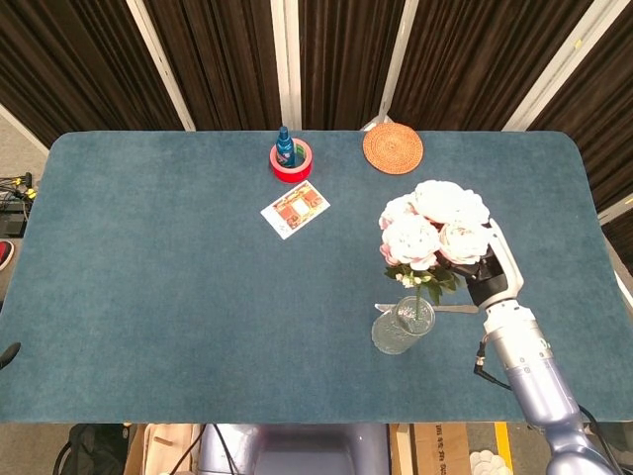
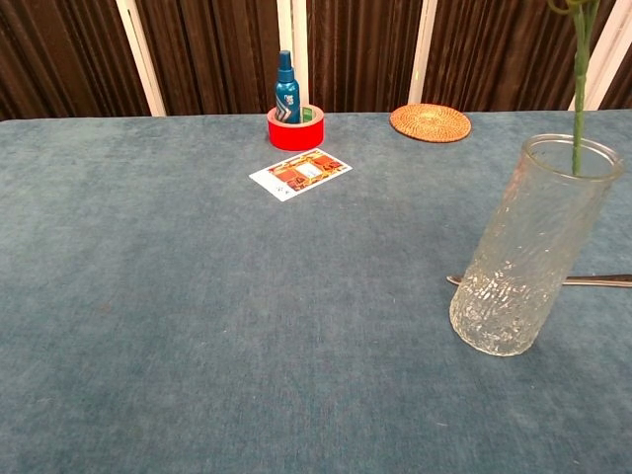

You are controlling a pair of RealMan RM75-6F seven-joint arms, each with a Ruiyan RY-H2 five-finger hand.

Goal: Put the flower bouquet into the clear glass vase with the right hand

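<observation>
My right hand [image 1: 489, 278] holds a bouquet of pale pink flowers [image 1: 433, 230] above the clear glass vase [image 1: 402, 325], gripping it low behind the blooms. In the chest view the green stem [image 2: 579, 89] comes down from the top edge and its tip dips just inside the rim of the vase [image 2: 531, 247]. The vase stands upright on the blue table near its front right. Only the tip of my left hand is in the head view, at the left edge.
A metal utensil [image 1: 453, 309] lies on the table just behind the vase. At the back stand a red tape roll with a blue spray bottle [image 1: 289, 156] in it, a woven coaster [image 1: 393, 147] and a printed card [image 1: 295, 209].
</observation>
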